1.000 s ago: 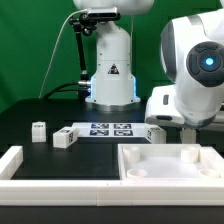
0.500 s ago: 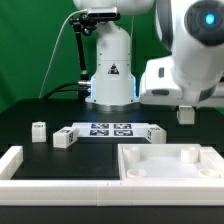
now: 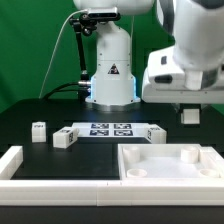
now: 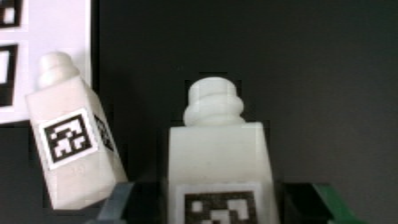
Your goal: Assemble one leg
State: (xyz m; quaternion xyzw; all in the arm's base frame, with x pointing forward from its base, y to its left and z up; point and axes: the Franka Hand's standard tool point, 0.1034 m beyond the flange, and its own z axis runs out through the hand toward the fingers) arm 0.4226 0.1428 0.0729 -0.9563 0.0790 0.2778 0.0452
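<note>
My gripper (image 3: pixel 191 118) hangs above the table at the exterior view's right, shut on a leg (image 3: pixel 191 114), a small white post. In the wrist view this leg (image 4: pixel 221 150) stands between the two fingers, its rounded tip pointing away and its tag face showing; the gripper (image 4: pixel 222 208) grips its lower sides. A second leg (image 4: pixel 68 130) lies below on the table beside the marker board (image 4: pixel 32 50); it also shows in the exterior view (image 3: pixel 152 132). Two more legs (image 3: pixel 38 131) (image 3: pixel 63 138) lie at the exterior view's left.
The large white square tray-like part (image 3: pixel 135 152) lies in front at the exterior view's right. A long white rail (image 3: pixel 12 166) runs along the front left. The marker board (image 3: pixel 108 129) lies mid-table before the robot's base (image 3: pixel 111 75).
The arm has risen, carrying the leg up off the table. The other parts have not moved.
</note>
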